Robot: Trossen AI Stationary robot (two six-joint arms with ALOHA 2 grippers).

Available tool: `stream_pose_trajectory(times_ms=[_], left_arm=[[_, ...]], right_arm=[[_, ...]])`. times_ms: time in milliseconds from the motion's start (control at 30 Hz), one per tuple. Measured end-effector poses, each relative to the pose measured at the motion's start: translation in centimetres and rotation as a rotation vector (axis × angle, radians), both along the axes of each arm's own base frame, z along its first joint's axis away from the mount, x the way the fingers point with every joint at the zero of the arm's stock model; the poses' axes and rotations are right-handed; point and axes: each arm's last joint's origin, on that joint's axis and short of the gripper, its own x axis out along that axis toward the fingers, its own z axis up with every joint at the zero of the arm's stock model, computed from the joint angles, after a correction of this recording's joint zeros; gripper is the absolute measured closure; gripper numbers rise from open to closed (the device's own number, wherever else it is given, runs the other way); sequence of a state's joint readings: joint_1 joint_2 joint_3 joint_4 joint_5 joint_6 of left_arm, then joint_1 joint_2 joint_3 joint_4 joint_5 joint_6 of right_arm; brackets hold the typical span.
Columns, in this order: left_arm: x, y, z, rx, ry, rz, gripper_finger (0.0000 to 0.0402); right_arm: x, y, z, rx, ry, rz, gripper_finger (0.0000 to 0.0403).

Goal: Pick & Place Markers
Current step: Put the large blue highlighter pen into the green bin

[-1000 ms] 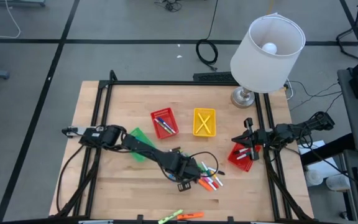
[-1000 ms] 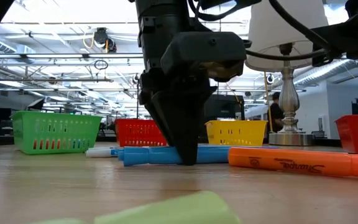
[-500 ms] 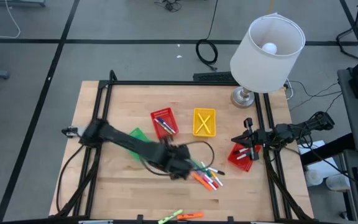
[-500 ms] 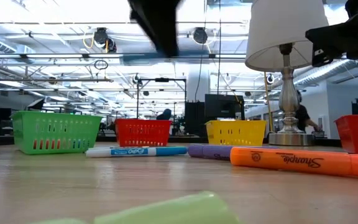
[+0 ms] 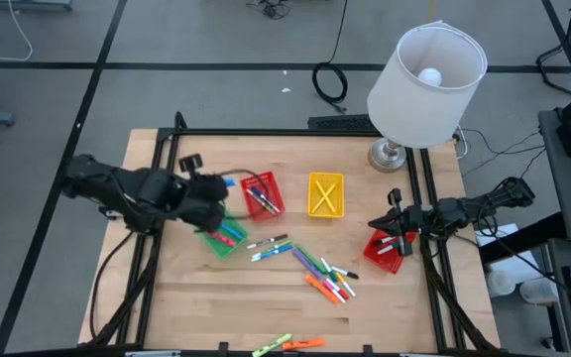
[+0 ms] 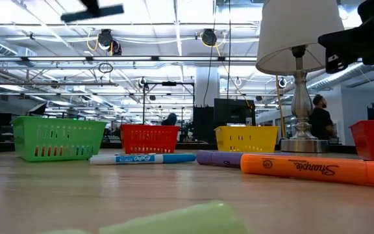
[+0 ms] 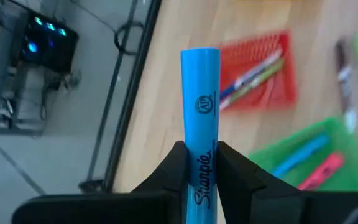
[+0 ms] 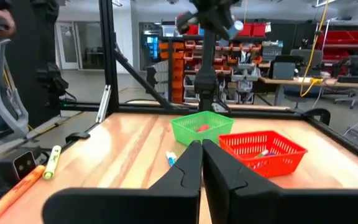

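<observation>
My left gripper [image 5: 216,190] hovers above the green basket [image 5: 224,236], beside the red basket [image 5: 262,193], shut on a blue marker [image 7: 201,106]. Blue and pink markers lie in the green basket [image 7: 316,155]; more lie in the red basket [image 7: 260,68]. A pile of loose markers [image 5: 320,273] lies flat mid-table. Seen from table height, it includes a blue-and-white marker [image 6: 141,158] and an orange one [image 6: 304,170]. My right gripper [image 8: 202,149] is shut and waits at the right edge over another red basket [image 5: 385,250]. My left gripper pinches the blue marker between its two fingers [image 7: 176,168], on the printed barrel toward one end [image 7: 201,163]. The marker lies along the fingers, and most of it sticks out past the tips. It is lifted clear, high above the baskets.
A yellow basket [image 5: 326,193] holding yellow markers stands right of the red one. A lamp [image 5: 426,74] stands at the far right corner. Two more markers [image 5: 287,344] lie at the near edge. A black frame [image 5: 295,134] rims the table. A person [image 6: 320,123] stands in the room beyond.
My left gripper, down on the marker pile a second ago and shut on the blue marker, has risen and swung toward the table's left and far side. It now hangs above the green basket. The blue marker came up with it, clear of the table.
</observation>
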State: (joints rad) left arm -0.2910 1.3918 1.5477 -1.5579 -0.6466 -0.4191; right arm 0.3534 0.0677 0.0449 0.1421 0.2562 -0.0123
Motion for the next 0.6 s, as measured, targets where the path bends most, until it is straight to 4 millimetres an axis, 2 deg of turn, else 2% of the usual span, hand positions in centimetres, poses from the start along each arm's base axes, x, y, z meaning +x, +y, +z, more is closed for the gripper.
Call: stream_pose_trajectory(times_ms=[167,267,367,600], left_arm=[[-2.5,1.1,-4.5,-0.134,0.225,0.003,0.0346],[-3.1,1.0,-7.6,-0.178,0.383,-0.050,0.0346],[-2.8,0.7,-9.8,-0.177,0.458,-0.075,0.0346],[-1.4,-0.7,-11.8,-0.139,0.500,-0.346,0.0346]], right_arm=[[0.1,0.0,0.0,0.003,0.006,0.000,0.0403],[0.1,0.0,-0.1,0.000,0.009,-0.001,0.0403],[0.1,0.0,0.0,0.012,0.006,0.000,0.0403],[0.1,0.0,0.0,0.025,0.008,0.001,0.0403]])
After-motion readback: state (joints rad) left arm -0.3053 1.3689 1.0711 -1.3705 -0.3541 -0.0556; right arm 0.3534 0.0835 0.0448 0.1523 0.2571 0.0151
